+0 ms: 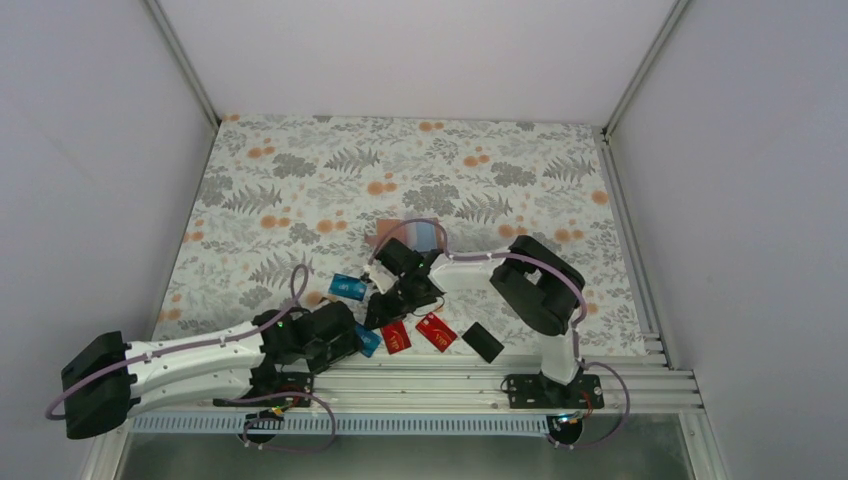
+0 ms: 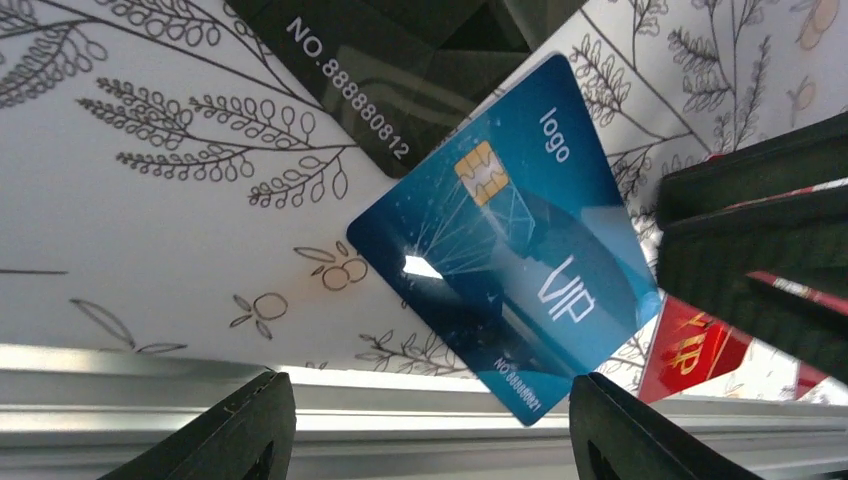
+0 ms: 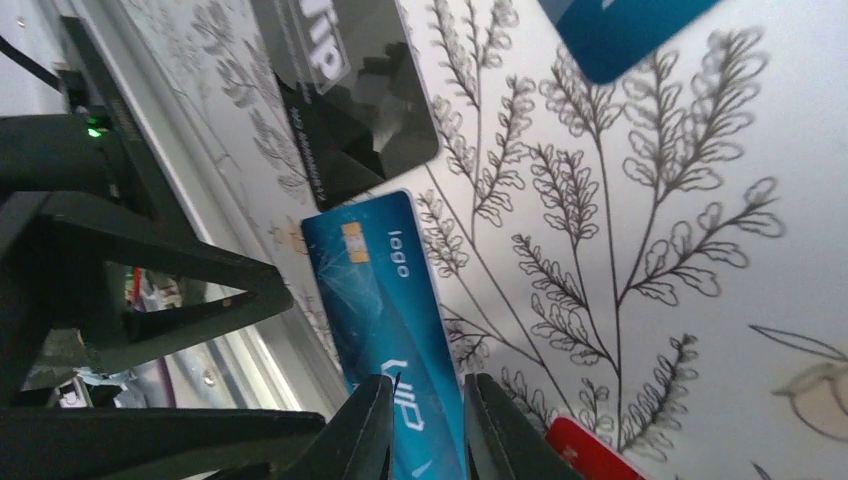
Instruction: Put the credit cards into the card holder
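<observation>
At the near edge of the tabletop [image 2: 150,250], the blue card [image 2: 500,280], which I judge light, stiff and slick, lies with its VIP end by my right fingers [image 3: 370,435], my left fingers [image 2: 240,430] spread empty either side, best taken across its long edges.

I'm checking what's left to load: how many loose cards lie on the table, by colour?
blue cards: 2
red cards: 2
black cards: 2
Total: 6
Any card at the card holder is too unclear to count.
</observation>
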Robot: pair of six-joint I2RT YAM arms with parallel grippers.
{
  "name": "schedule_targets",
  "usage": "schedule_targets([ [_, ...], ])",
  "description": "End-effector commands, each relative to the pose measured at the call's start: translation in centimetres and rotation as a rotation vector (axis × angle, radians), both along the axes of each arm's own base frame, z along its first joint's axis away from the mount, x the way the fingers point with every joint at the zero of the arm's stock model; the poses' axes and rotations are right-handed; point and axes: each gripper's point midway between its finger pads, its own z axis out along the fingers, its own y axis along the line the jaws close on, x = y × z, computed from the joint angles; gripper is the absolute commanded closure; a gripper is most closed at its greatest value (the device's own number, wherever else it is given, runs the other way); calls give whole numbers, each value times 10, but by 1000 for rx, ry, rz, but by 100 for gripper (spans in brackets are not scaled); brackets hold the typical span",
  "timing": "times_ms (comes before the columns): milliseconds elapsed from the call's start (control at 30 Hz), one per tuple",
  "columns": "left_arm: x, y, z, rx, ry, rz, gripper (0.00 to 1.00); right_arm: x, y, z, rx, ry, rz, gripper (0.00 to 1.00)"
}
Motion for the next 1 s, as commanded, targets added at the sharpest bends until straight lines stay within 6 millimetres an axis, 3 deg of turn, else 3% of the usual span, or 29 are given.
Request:
schedule_targets([
  [0, 9, -11, 0, -97, -38, 76, 32, -9, 6, -13, -13, 0, 20, 80],
  [200, 11, -10, -3, -126, -59, 104, 35, -17, 5, -22, -38, 16, 32, 80],
  [567, 18, -13, -11, -197, -101, 146, 50, -24, 2, -27, -53, 43, 40, 80],
  [967, 31, -22, -2, -264, -187, 160, 67, -39, -3, -32, -48, 88, 76, 81],
])
